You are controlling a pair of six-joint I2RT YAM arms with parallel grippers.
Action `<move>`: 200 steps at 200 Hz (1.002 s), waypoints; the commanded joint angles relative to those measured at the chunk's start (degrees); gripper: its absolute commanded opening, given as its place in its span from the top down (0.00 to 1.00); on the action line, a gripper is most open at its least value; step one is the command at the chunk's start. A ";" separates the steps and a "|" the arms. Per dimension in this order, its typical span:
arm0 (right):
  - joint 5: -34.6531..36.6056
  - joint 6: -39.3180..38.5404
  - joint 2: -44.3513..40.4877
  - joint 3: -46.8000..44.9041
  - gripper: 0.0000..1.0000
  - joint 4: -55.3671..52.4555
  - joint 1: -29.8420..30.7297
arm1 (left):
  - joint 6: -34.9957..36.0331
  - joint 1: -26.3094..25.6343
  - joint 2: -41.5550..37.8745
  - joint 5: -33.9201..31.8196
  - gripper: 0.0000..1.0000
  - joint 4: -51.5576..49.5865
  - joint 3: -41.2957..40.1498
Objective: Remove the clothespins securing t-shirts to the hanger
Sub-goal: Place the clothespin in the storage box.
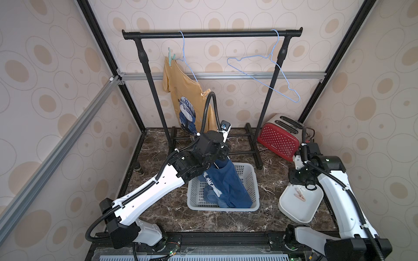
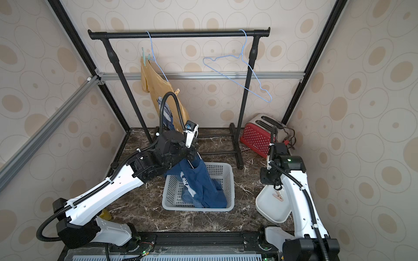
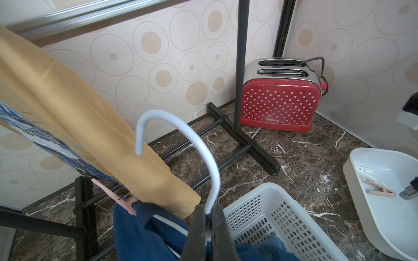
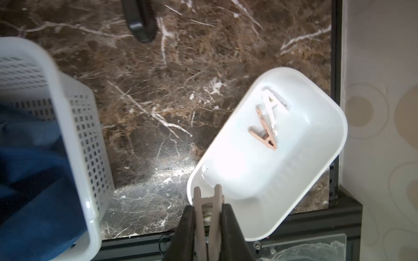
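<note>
Basket (image 1: 222,209): shirts (image 1: 228,189) draped inside. Behind it, rack (image 1: 212,34) with one hung shirt (image 1: 181,90). Behind-right, toaster (image 1: 279,137). Right, tub (image 1: 296,211), two clothespins (image 1: 299,194) inside.

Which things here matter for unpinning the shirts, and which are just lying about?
Job: yellow t-shirt, teal clothespin, blue t-shirt, hanger in left gripper, tan clothespin in right gripper, white tray, basket.
Lying about: red toaster, empty hanger.

The walls (image 1: 237,15) carry pale wallpaper with beige circles. Silver frame bars (image 1: 226,75) run along them. The worktop (image 1: 172,219) is dark brown marble with white veins. A black clothes rack (image 1: 210,34) stands at the back, with a red dotted toaster (image 1: 279,139) in the corner beside it.
</note>
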 commanded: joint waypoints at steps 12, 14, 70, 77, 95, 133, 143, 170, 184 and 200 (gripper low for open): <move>-1.15 -1.33 3.77 -1.11 0.89 1.87 -4.43 | 0.23 -0.29 -3.27 1.85 1.00 3.35 -0.77; -1.12 -1.21 4.01 -1.20 0.88 2.03 -4.70 | 0.32 -0.29 -3.29 1.92 1.00 3.40 -0.79; 3.37 -1.79 11.66 -7.49 0.88 12.29 -13.97 | 1.15 -0.29 -2.19 3.56 1.00 3.31 0.91; 3.58 -1.88 13.30 -7.82 0.88 12.96 -14.57 | 1.07 -0.29 -1.94 3.77 1.00 3.30 1.14; 2.66 -1.53 16.95 -7.87 0.87 14.37 -15.83 | 0.76 -0.29 -1.55 3.87 1.00 3.30 1.48; 2.07 -1.84 23.19 -7.88 0.82 16.51 -16.77 | 0.53 -0.31 -1.37 2.69 1.00 3.36 1.61; 1.52 -1.89 24.38 -7.87 0.80 16.93 -16.84 | 0.57 -0.29 -1.34 2.47 1.00 3.30 1.54; 0.43 -2.24 26.74 -7.46 0.73 17.15 -16.86 | 0.43 -0.29 -0.96 2.31 1.00 2.98 1.85; 0.04 -2.20 27.31 -7.60 0.69 17.40 -16.86 | 0.43 -0.29 -0.70 2.20 1.00 2.86 1.95; -0.40 -2.37 28.05 -7.32 0.67 17.34 -16.86 | 0.48 -0.29 -0.41 2.14 1.00 2.78 2.10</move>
